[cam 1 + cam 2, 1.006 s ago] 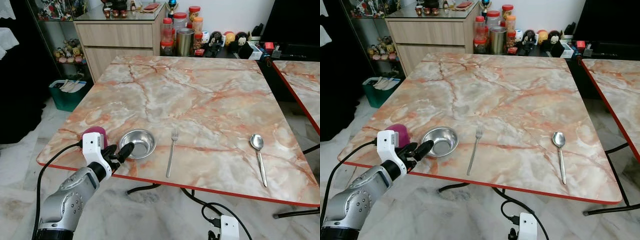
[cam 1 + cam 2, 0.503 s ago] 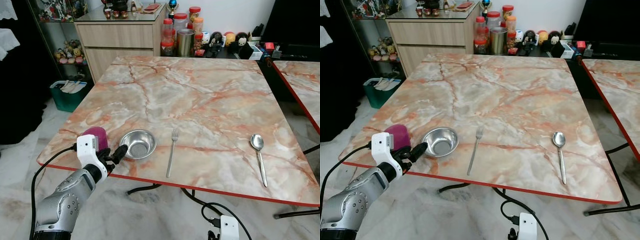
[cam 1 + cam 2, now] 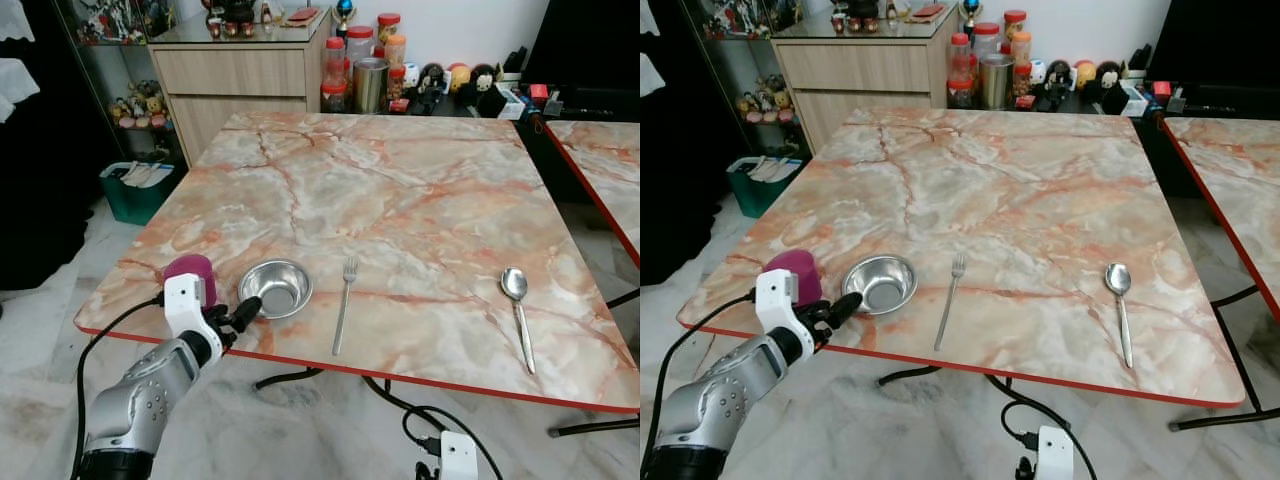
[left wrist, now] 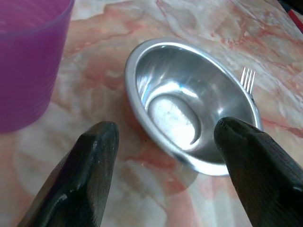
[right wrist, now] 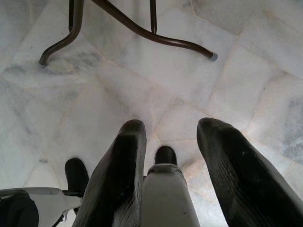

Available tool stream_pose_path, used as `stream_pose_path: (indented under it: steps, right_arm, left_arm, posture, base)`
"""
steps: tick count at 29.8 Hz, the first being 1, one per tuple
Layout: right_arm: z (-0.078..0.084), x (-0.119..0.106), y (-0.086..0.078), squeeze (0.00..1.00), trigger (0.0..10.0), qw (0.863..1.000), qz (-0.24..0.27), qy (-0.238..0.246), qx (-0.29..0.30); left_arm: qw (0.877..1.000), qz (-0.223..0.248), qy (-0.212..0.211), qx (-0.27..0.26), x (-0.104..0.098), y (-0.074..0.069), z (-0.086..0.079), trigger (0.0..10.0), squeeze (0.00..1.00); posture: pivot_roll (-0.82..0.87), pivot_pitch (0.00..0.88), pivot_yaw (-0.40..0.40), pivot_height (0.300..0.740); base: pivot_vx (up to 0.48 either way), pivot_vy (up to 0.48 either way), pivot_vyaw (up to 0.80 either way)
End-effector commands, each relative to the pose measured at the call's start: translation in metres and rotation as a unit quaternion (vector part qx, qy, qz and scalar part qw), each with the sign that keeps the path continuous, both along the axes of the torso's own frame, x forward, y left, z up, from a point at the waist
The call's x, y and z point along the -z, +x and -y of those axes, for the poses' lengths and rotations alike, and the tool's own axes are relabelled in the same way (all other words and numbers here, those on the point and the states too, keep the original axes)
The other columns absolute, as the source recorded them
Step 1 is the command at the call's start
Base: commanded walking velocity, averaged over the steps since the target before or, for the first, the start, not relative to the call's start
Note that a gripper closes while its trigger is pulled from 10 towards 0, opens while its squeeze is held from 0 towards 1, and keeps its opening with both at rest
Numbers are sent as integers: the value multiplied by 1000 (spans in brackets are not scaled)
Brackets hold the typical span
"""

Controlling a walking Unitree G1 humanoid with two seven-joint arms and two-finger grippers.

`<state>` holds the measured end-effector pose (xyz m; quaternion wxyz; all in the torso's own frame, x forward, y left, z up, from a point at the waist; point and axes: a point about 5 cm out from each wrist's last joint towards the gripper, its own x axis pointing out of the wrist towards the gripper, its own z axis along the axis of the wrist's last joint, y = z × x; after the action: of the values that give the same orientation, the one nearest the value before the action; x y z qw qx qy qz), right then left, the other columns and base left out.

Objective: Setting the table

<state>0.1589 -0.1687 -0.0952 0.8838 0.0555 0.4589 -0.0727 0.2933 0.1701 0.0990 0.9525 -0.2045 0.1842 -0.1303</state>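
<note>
From the head camera, your left gripper (image 3: 243, 312) sits at the near edge of the marble table (image 3: 420, 200), fingertips reaching over the red rim toward the steel bowl (image 3: 275, 287) just ahead of it, not touching. The purple cup (image 3: 189, 272) stands just to the gripper's left, beside the wrist. Past the bowl to the right lies the fork (image 3: 344, 304), and well apart from it, far right, the spoon (image 3: 518, 315).

In the left wrist view, you see the two black fingers (image 4: 83, 182) spread wide with nothing between them but bare table; the bowl lies just beyond the tips, the cup to one side, the fork's tines peeking from behind the bowl.

In the right wrist view, your right gripper (image 5: 171, 165) hangs idle over the marble floor (image 5: 255, 71), fingers apart and holding nothing, with a table leg (image 5: 142, 30) ahead.
</note>
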Motion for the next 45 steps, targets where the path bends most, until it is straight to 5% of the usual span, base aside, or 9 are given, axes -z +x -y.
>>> stream_pose_path:
  steps: [1,34,35,36,38,45]
  right_arm:
    - [0,-1,2,0,10000,1000,6,-1,3]
    - [-1,-1,1,0,10000,1000,6,0,11]
    - [0,-1,1,0,10000,1000,6,0,11]
    - [0,-1,2,0,10000,1000,6,0,11]
    - [0,-1,1,0,10000,1000,6,0,11]
    - [0,-1,1,0,10000,1000,6,-1,10]
  left_arm:
    - [1000,3,3,-2,-1,3,-1,10000,0]
    - [999,-36,13,-35,11,20,19,10000,0]
    - [998,-37,9,-46,12,21,18,6863,0]
    - [998,-37,8,-50,12,22,18,6863,0]
    - [998,-38,5,-57,12,23,17,2431,0]
    - [997,-39,4,-66,12,24,16,980,0]
  posture:
    - [101,0,49,736]
    - [87,0,65,736]
    - [86,0,64,736]
    - [86,0,64,736]
    - [86,0,64,736]
    - [86,0,63,736]
  base:
    - [0,0,0]
    - [0,0,0]
    - [0,0,0]
    - [0,0,0]
    - [0,0,0]
    - [0,0,0]
